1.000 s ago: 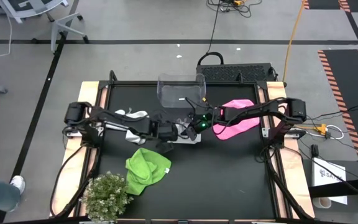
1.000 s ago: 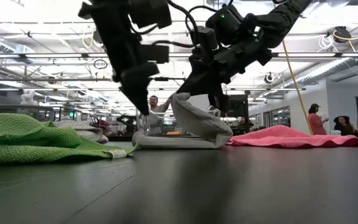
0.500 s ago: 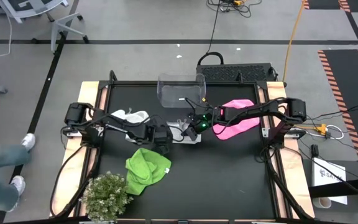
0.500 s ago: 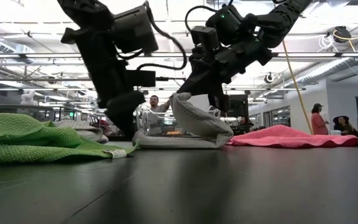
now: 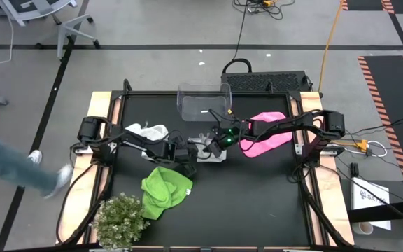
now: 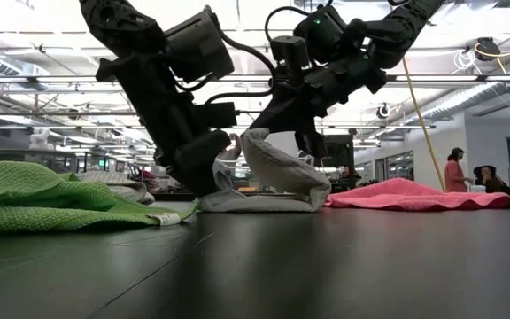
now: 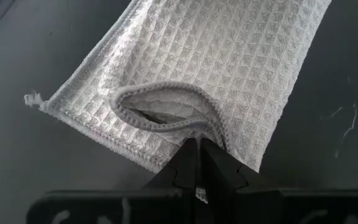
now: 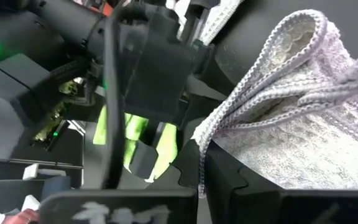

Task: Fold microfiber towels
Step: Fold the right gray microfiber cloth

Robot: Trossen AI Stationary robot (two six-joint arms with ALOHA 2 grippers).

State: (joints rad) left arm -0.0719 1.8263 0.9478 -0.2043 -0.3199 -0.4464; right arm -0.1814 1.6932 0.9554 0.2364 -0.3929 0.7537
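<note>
Both arms meet over the middle of the black surface (image 5: 257, 203), at a white waffle-weave towel (image 5: 210, 149) lying half folded between them.

Left gripper (image 7: 196, 163) — fingers drawn together, pinching a raised loop of the towel's hemmed edge; the left wrist view shows the hem curling up into the fingertips while the rest of the cloth lies flat on the dark surface. In the low view this gripper (image 6: 204, 168) sits low, right at the towel's near-left end.

Right gripper (image 8: 201, 163) — closed on a bunched corner of the same white towel, several hemmed layers gathered at the fingers. In the low view it holds that end lifted off the surface, so the cloth (image 6: 277, 177) arches up and drapes back down onto its lower layer.

Other towels
- lime green towel (image 5: 165, 190): crumpled, on the front-left part of the surface, just beside the small bushy plant (image 5: 119, 219) at the corner
- bright pink towel (image 5: 266, 133): spread loosely on the right side, under the right arm
- second white towel (image 5: 147, 131): bunched on the left side, partly under the left arm

A clear plastic bin (image 5: 203, 103) stands at the far edge of the surface, behind the working area. A person's legs (image 5: 19, 164) show on the floor to the left of the rig, blurred
</note>
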